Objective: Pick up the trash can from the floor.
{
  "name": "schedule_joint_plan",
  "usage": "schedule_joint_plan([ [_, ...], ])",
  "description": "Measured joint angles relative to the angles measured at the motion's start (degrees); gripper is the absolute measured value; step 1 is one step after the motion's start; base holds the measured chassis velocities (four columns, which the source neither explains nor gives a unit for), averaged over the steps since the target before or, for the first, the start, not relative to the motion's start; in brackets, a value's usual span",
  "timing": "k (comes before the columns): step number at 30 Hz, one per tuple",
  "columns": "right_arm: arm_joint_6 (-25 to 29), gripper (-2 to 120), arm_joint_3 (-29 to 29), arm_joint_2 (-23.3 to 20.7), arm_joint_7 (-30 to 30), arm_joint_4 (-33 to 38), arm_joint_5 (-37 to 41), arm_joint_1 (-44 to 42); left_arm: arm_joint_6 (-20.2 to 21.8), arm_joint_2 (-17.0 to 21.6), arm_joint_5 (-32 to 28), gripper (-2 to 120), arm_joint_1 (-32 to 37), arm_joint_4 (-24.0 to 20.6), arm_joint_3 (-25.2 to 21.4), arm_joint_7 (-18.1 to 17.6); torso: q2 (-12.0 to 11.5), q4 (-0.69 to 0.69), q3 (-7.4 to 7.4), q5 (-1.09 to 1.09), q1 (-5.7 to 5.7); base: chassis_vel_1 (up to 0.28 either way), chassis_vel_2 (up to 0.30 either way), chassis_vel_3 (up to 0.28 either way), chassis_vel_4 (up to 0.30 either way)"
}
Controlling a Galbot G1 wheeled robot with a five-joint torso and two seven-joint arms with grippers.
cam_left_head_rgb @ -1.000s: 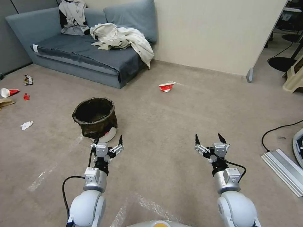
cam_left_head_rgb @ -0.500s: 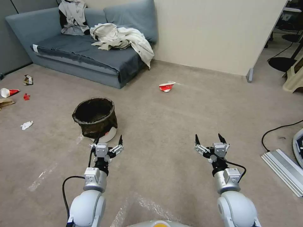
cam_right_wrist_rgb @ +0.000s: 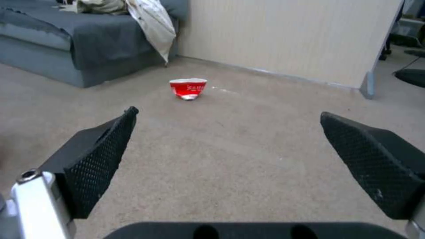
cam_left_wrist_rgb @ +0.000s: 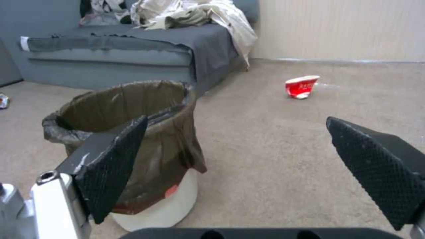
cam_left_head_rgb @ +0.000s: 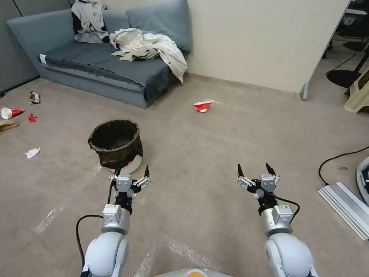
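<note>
Trash can stands upright on the floor at about 11 o'clock from the base: round white tub, wrinkled dark plastic liner folded over the rim, small red label on the wall, unreadable. Left gripper hovers just short of it, fingers spread wide, textured black pads, holding nothing. Right gripper at 1 o'clock, likewise splayed and unloaded. Crushed red-and-white cup at 12 o'clock carries white lettering, illegible. Short-pile beige carpet; blue sofa beyond.

Trash can – crinkly plastic liner; floor – matt carpet.
</note>
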Motion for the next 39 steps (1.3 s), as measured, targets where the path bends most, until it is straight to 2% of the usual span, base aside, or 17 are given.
schedule_joint_plan([
  [1, 0.0, 100, 0.0, 0.0, 0.0, 0.0, 0.0, 0.0, 0.0, 0.0, 0.0, 100, 0.0, 0.0, 0.0, 0.0, 0.0, 0.00, 0.00, 0.00, 0.00, 0.000, 0.000, 0.000, 0.000],
  [3, -1.5, 100, 0.2, 0.6, 0.0, 4.2, 0.8, -1.4, 0.4, -0.2, -0.2, 100, 2.1, -4.0, 0.0, -0.5, 0.0, 0.00, 0.00, 0.00, 0.00, 0.000, 0.000, 0.000, 0.000],
  [4, -1.5, 100, 0.2, 0.6, 0.0, 4.2, 0.8, -1.4, 0.4, -0.2, -0.2, 100, 2.1, -4.0, 0.0, -0.5, 0.0, 0.00, 0.00, 0.00, 0.00, 0.000, 0.000, 0.000, 0.000],
  [6, -3.2, 100, 0.5, 1.2, 0.2, 8.9, 1.8, -3.1, 0.8, -0.4, -0.4, 100, 4.3, -8.2, 0.1, -1.1, 0.0, 0.00, 0.00, 0.01, -0.01, 0.000, 0.000, 0.000, 0.000],
  [7, -3.2, 100, 0.5, 1.2, 0.2, 8.9, 1.8, -3.1, 0.8, -0.4, -0.4, 100, 4.3, -8.2, 0.1, -1.1, 0.0, 0.00, 0.00, 0.01, -0.01, 0.000, 0.000, 0.000, 0.000],
  [10, -5.8, 100, 0.9, 2.1, 0.6, 16.1, 3.2, -5.6, 1.7, -0.8, -0.8, 100, 8.0, -15.1, 0.2, -2.0, 0.0, 0.00, 0.00, 0.00, 0.00, 0.000, 0.000, 0.000, 0.000],
  [11, -5.8, 100, 0.9, 2.1, 0.6, 16.1, 3.2, -5.6, 1.7, -0.8, -0.8, 100, 8.0, -15.1, 0.2, -2.0, 0.0, 0.00, 0.00, 0.00, 0.00, 0.000, 0.000, 0.000, 0.000],
  [13, -7.6, 100, 1.2, 2.8, 0.8, 21.0, 4.2, -7.3, 2.3, -1.0, -1.1, 100, 10.6, -19.9, 0.2, -2.7, 0.0, 0.00, 0.00, 0.00, 0.00, 0.000, 0.000, 0.000, 0.000],
  [14, -7.6, 100, 1.2, 2.8, 0.8, 21.0, 4.2, -7.3, 2.3, -1.0, -1.1, 100, 10.6, -19.9, 0.2, -2.7, 0.0, 0.00, 0.00, 0.00, 0.00, 0.000, 0.000, 0.000, 0.000],
  [17, -8.8, 100, 1.9, 1.8, 0.8, 23.9, 6.0, -9.3, 2.9, -1.3, -1.4, 100, 13.7, -25.7, 0.3, -3.5, 0.0, -0.01, 0.00, 0.01, -0.01, 0.000, 0.000, 0.000, 0.000],
  [19, -8.7, 100, 2.1, 1.4, 0.7, 23.7, 6.1, -9.4, 2.9, -1.3, -1.9, 100, 14.8, -27.1, 0.2, -3.9, 0.0, -0.01, -0.01, 0.03, -0.01, 0.000, 0.000, 0.000, 0.000],
  [22, -8.2, 100, 2.2, 0.9, 0.2, 22.2, 6.2, -9.5, 1.2, 0.0, -4.2, 100, 16.5, -27.1, -1.1, -4.9, 0.0, 0.01, -0.01, 0.01, -0.01, 0.000, 0.000, 0.000, 0.000],
  [26, -7.2, 100, 1.8, 1.0, 0.0, 20.8, 6.1, -9.3, -0.7, -0.4, -3.5, 100, 16.5, -25.1, -1.0, -5.1, 0.0, 0.00, 0.00, 0.00, 0.00, 0.000, 0.000, 0.000, 0.000],
  [33, -5.4, 100, 1.9, 1.1, 0.3, 19.5, 6.0, -9.2, -2.4, -0.5, -3.0, 100, 16.3, -23.4, -1.3, -6.0, 0.0, 0.00, 0.00, 0.00, -0.01, 0.000, 0.000, 0.000, 0.000],
  [39, -5.4, 100, 1.9, 1.2, 0.5, 19.7, 6.3, -9.2, -2.1, -0.6, -3.2, 100, 16.3, -23.5, -1.3, -6.0, 0.0, 0.00, 0.00, 0.00, 0.00, 0.000, 0.000, 0.000, 0.000],
])
